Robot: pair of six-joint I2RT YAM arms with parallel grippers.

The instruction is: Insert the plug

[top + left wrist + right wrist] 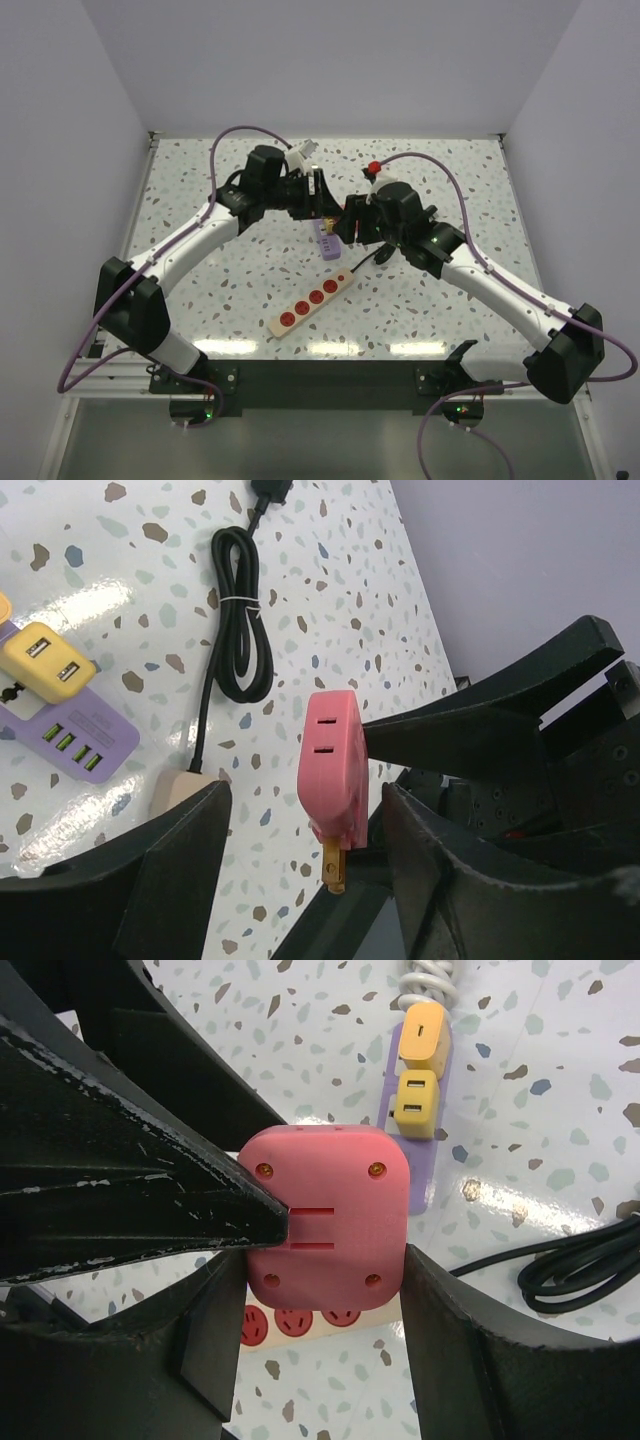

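Right wrist view has the right pincer [320,1282] clenched on the pink plug [330,1200], held above the speckled worktop [560,1050]. Left wrist view shows the left pincer [300,805] released, fingers either side of the plug, its brass prongs bare. The white power strip [314,298] lies apart, nearer the bases.

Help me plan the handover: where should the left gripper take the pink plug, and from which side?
Probably the plug's flat body, away from the brass prong, on the faces the right gripper leaves free. Bring the left gripper in opposite the right one: flat parallel faces seat the pads, and the prong stays clear.
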